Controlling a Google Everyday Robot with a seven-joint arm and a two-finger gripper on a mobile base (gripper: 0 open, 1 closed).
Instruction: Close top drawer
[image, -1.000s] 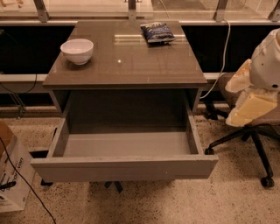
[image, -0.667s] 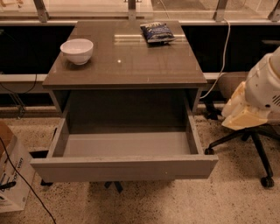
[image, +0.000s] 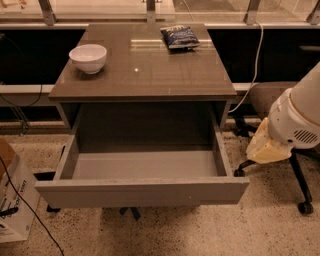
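Note:
The top drawer (image: 142, 192) stands pulled far out of the grey-brown cabinet (image: 145, 75). Its plain flat front faces me and its paler grey inner box (image: 145, 165) holds nothing. My white arm (image: 300, 115) comes in from the right edge. My gripper (image: 265, 147), a cream-coloured end piece, hangs just right of the drawer's right side wall, level with it and apart from it. The lower drawer fronts are hidden behind the open drawer.
A white bowl (image: 88, 57) and a dark snack bag (image: 180, 36) lie on the cabinet top. An office chair (image: 280, 100) stands behind my arm at the right. A cardboard box (image: 15, 200) and a cable sit on the floor at the left.
My arm and gripper have moved down and to the left, closer to the drawer's right side. The drawer has not moved.

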